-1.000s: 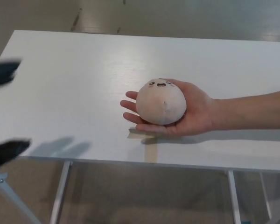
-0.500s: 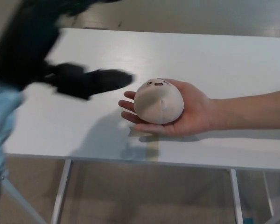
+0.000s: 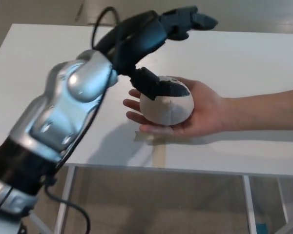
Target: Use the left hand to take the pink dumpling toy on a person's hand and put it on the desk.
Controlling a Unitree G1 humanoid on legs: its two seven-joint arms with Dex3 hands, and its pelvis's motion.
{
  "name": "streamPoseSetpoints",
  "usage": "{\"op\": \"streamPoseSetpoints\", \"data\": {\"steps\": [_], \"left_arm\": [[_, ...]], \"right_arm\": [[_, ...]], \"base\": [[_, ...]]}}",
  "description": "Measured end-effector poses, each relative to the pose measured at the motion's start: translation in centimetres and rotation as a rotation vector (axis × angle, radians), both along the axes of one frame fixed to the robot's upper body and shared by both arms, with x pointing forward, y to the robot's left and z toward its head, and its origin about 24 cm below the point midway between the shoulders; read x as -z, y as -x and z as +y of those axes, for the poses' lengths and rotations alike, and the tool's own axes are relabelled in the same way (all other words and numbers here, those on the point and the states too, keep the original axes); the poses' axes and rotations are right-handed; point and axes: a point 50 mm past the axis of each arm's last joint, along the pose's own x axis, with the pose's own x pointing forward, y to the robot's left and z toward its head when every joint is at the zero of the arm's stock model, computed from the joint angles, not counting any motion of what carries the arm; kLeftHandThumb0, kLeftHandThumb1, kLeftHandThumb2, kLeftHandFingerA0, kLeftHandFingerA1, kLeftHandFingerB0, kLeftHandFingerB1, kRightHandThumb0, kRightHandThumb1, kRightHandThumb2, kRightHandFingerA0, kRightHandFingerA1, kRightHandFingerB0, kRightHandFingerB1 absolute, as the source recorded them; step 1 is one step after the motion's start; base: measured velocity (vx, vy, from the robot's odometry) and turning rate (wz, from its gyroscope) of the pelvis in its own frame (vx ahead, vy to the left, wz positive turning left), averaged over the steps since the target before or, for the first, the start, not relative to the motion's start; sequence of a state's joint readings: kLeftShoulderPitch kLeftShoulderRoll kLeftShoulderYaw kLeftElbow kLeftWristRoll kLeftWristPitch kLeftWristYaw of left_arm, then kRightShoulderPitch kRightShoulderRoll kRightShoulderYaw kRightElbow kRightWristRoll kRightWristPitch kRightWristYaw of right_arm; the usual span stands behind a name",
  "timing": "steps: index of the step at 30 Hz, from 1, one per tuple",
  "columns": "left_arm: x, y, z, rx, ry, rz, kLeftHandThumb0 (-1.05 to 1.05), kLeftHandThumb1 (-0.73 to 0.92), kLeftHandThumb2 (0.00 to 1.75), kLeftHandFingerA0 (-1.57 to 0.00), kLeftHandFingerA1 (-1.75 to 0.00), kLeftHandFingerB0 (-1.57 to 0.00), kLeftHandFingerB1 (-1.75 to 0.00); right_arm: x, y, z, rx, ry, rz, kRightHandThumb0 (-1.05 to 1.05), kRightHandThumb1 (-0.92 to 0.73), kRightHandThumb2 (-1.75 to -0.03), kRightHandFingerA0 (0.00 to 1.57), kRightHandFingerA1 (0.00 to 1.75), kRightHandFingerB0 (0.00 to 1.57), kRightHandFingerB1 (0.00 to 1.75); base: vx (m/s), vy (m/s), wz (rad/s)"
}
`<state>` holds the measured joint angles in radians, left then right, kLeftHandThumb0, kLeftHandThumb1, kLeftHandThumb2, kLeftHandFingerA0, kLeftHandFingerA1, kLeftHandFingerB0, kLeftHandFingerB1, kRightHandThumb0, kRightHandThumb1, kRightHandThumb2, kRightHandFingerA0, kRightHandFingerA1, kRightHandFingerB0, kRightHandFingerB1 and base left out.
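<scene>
Black and spread wide, my left robot hand hangs over the pink dumpling toy — thumb resting on its top, the two thick fingers raised above and apart, gripping nothing. The toy sits in a person's hand, palm up, held just above the white desk — near its front edge.

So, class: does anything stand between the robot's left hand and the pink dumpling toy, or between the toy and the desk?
Nothing blocks the left hand: its thumb already rests on the pink dumpling toy, with the fingers spread above. The person's hand cups the toy from below, between it and the white desk, which is bare around it.
</scene>
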<state>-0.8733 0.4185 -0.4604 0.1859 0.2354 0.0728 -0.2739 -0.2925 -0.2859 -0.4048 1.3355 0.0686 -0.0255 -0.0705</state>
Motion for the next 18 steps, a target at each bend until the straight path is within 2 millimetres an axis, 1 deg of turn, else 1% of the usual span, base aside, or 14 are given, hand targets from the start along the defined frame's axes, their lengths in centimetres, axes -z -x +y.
{"op": "streamPoseSetpoints", "data": {"steps": [1,2,7,11,12,14,15,18], "left_arm": [[0.0,0.0,0.0,0.000,0.000,0.000,-0.59,0.41,0.69,-0.24,-0.41,-0.17,-0.36],[0.7,-0.7,-0.4,-0.028,-0.054,0.027,-0.60,0.41,0.69,-0.24,-0.41,-0.16,-0.36],[2.6,-2.1,-0.8,-0.107,-0.195,0.091,-0.61,0.41,0.69,-0.21,-0.40,-0.15,-0.35],[3.1,-2.5,-0.5,-0.155,-0.266,0.106,-0.61,0.41,0.69,-0.20,-0.40,-0.14,-0.35],[3.0,-2.6,-0.5,-0.164,-0.280,0.103,-0.29,0.24,0.85,-0.08,-0.51,-0.07,-0.50],[3.0,-2.6,-0.5,-0.173,-0.293,0.102,-0.29,0.24,0.85,-0.08,-0.51,-0.07,-0.50],[3.0,-2.6,-0.5,-0.175,-0.297,0.101,-0.62,0.41,0.69,-0.20,-0.40,-0.15,-0.35],[2.8,-2.5,-0.6,-0.177,-0.309,0.089,-0.62,0.41,0.70,-0.20,-0.40,-0.15,-0.35]], "right_arm": [[0.0,0.0,0.0,0.000,0.000,0.000,-0.28,-0.64,-0.58,0.74,0.50,0.59,0.45],[0.0,0.0,-0.1,0.000,0.001,0.001,-0.28,-0.64,-0.58,0.74,0.50,0.59,0.45],[0.0,0.3,-0.3,0.003,0.003,0.012,-0.29,-0.64,-0.58,0.74,0.50,0.60,0.45],[0.2,0.7,-0.4,0.008,0.000,0.023,-0.28,-0.63,-0.58,0.74,0.50,0.60,0.45],[0.2,0.7,-0.4,0.010,-0.002,0.022,-0.29,-0.63,-0.58,0.74,0.50,0.60,0.45],[0.2,0.7,-0.4,0.011,-0.004,0.021,-0.29,-0.63,-0.58,0.74,0.50,0.60,0.45],[0.2,0.7,-0.4,0.011,-0.004,0.021,-0.29,-0.63,-0.57,0.74,0.50,0.60,0.45],[0.2,0.7,-0.4,0.008,-0.004,0.020,-0.29,-0.63,-0.57,0.73,0.50,0.62,0.46]], "base": [[0.00,0.000,0.00],[0.00,0.000,0.00],[0.00,0.000,0.00],[0.00,0.000,0.00],[0.00,0.000,0.00],[0.00,0.000,0.00],[0.00,0.000,0.00],[0.00,0.000,0.00]]}}
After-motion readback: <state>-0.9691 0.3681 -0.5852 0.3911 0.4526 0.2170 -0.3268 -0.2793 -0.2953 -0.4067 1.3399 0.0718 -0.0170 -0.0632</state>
